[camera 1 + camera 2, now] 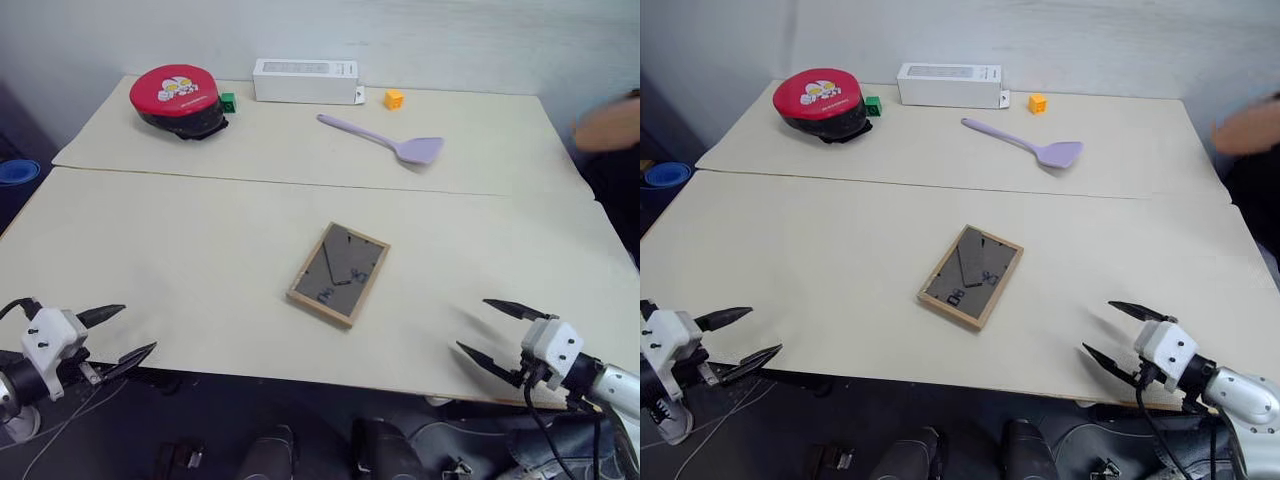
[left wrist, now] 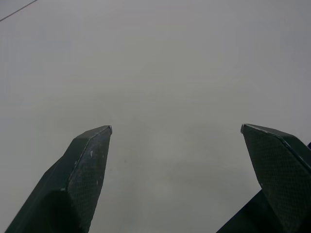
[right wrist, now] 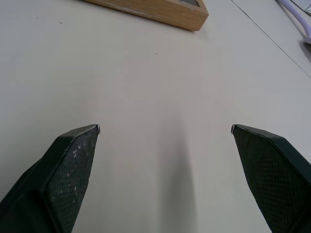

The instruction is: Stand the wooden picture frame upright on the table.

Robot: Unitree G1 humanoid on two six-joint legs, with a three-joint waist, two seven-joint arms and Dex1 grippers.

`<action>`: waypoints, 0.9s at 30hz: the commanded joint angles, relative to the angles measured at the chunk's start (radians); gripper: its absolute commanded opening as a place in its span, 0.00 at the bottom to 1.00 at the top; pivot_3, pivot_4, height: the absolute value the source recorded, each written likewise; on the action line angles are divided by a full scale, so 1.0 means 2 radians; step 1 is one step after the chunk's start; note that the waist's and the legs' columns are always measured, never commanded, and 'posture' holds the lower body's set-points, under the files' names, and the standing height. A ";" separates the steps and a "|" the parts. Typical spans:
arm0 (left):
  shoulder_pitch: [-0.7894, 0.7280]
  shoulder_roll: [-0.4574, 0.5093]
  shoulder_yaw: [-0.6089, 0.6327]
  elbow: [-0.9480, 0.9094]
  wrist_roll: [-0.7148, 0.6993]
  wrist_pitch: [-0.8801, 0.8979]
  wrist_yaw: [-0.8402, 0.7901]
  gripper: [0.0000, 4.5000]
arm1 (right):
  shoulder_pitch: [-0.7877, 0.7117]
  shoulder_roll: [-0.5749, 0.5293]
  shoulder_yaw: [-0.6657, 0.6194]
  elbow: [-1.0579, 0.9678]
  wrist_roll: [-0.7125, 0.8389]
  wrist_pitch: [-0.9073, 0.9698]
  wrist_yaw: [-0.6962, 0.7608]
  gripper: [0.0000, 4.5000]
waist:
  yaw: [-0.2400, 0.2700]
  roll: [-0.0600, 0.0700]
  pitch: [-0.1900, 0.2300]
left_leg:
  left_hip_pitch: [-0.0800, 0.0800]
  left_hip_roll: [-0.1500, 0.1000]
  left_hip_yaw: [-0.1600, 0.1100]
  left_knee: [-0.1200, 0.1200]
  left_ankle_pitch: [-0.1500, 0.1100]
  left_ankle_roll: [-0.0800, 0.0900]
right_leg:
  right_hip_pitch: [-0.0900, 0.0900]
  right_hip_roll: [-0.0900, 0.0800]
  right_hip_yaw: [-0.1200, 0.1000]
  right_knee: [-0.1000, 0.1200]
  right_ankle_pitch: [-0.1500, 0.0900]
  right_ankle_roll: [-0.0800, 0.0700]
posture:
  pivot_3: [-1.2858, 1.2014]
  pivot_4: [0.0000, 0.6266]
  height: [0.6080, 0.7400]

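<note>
Mid-table point(image 1: 200, 250), wooden picture frame point(image 1: 339, 273) lies flat, dark back up, at 12 o'clock between my grippers. Left gripper point(image 1: 118, 335) and right gripper point(image 1: 500, 332) both spread wide, empty, near table's edge. Risk: thin frame flush on surface, fingertips may skid it away; stand could stay folded.

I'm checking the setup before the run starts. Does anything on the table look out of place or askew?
The wooden picture frame lies flat, dark back panel up, turned at an angle to the table edges, not standing. Beyond the seam, the purple spatula also lies slanted. Nothing looks spilled or broken.
</note>
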 commanded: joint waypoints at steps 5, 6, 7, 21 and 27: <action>-0.079 -0.002 -0.064 -0.089 -0.048 0.116 0.023 1.00 | -0.004 0.018 0.050 -0.105 0.045 0.080 -0.001 0.96 | 0.005 0.000 0.000 | 0.000 0.000 0.000 0.000 0.000 0.000 | 0.000 0.000 0.000 0.000 0.000 0.000 | 0.52 0.24 1.00; -0.110 -0.005 -0.087 -0.097 -0.042 0.134 0.036 0.96 | -0.014 0.021 0.061 -0.121 0.047 0.108 -0.013 0.91 | 0.007 0.000 0.000 | 0.000 0.000 0.000 0.000 0.000 0.000 | 0.000 0.000 0.000 0.000 0.000 0.000 | 0.52 0.24 1.00; -0.148 -0.013 -0.116 -0.099 -0.034 0.151 0.048 0.91 | -0.030 0.025 0.072 -0.131 0.039 0.124 -0.025 0.87 | 0.009 0.000 0.000 | 0.000 0.000 0.000 0.000 0.000 0.000 | 0.000 0.000 0.000 0.000 0.000 0.000 | 0.52 0.24 1.00; -0.431 -0.142 -0.333 0.119 0.114 0.136 0.084 0.09 | -0.224 0.080 0.185 -0.034 -0.101 0.198 -0.109 0.00 | 0.005 0.000 0.000 | -0.002 0.000 0.004 0.002 0.001 -0.001 | -0.004 0.002 0.000 0.006 0.000 0.001 | 0.52 0.24 1.00; -0.412 -0.157 -0.364 0.092 0.117 0.145 0.049 0.09 | -0.256 0.112 0.201 -0.010 -0.110 0.187 -0.112 0.00 | 0.004 0.000 0.000 | -0.003 0.000 0.005 0.002 0.001 -0.001 | -0.007 0.002 0.002 0.007 0.000 0.001 | 0.52 0.24 1.00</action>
